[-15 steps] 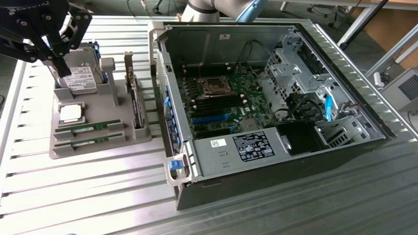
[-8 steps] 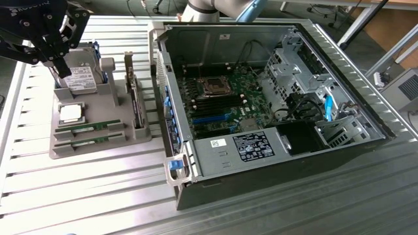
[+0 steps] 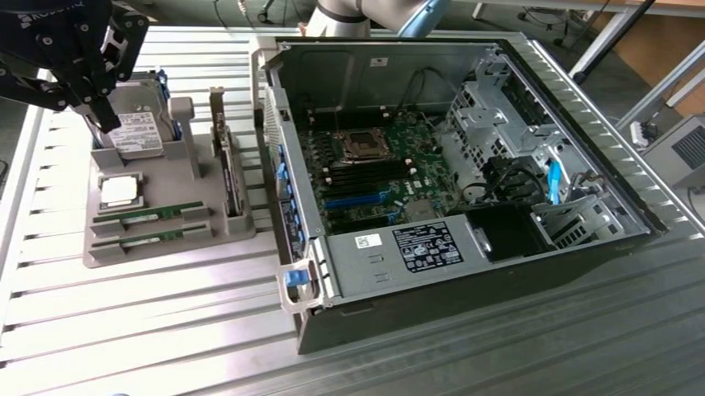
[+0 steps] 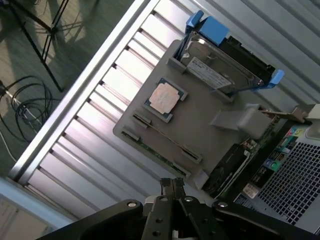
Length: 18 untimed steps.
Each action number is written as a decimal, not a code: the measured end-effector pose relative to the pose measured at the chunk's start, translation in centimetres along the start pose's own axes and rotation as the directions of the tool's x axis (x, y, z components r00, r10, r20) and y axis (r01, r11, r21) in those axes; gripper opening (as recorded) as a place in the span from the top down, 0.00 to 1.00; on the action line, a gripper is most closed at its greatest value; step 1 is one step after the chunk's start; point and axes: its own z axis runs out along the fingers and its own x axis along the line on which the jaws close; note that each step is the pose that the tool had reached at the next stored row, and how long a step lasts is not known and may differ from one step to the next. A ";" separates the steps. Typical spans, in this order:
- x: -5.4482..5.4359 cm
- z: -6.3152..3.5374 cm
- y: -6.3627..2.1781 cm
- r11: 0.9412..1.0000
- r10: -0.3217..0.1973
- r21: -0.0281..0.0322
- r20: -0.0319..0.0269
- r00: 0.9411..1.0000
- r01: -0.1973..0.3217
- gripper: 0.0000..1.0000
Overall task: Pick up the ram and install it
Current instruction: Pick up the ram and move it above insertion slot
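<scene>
Two ram sticks, thin green boards (image 3: 149, 216) (image 3: 151, 238), stand on edge in slots at the near end of a grey holder tray (image 3: 165, 254). In the wrist view they are seen edge-on as thin lines (image 4: 166, 138) (image 4: 151, 150). My black gripper (image 3: 107, 122) hangs high over the tray's far end at the exterior view's left, above the hard drive. Its fingers (image 4: 172, 186) are shut together with nothing between them, apart from both sticks.
The tray also carries a square silver processor (image 3: 119, 191), a hard drive in a blue caddy (image 4: 220, 67) and an upright dark expansion card (image 3: 226, 177). An open computer case (image 3: 551, 107) with its motherboard (image 3: 369, 169) lies at the exterior view's right on the ribbed metal table (image 3: 144, 330).
</scene>
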 end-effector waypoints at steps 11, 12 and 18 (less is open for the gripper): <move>0.0 0.01 0.00 0.993 -0.116 0.009 -0.009 0.993 0.116 0.91; 0.0 0.01 0.00 0.992 -0.124 0.009 -0.009 0.992 0.124 0.91; 0.0 0.02 0.00 0.978 -0.209 0.015 -0.016 0.978 0.209 0.91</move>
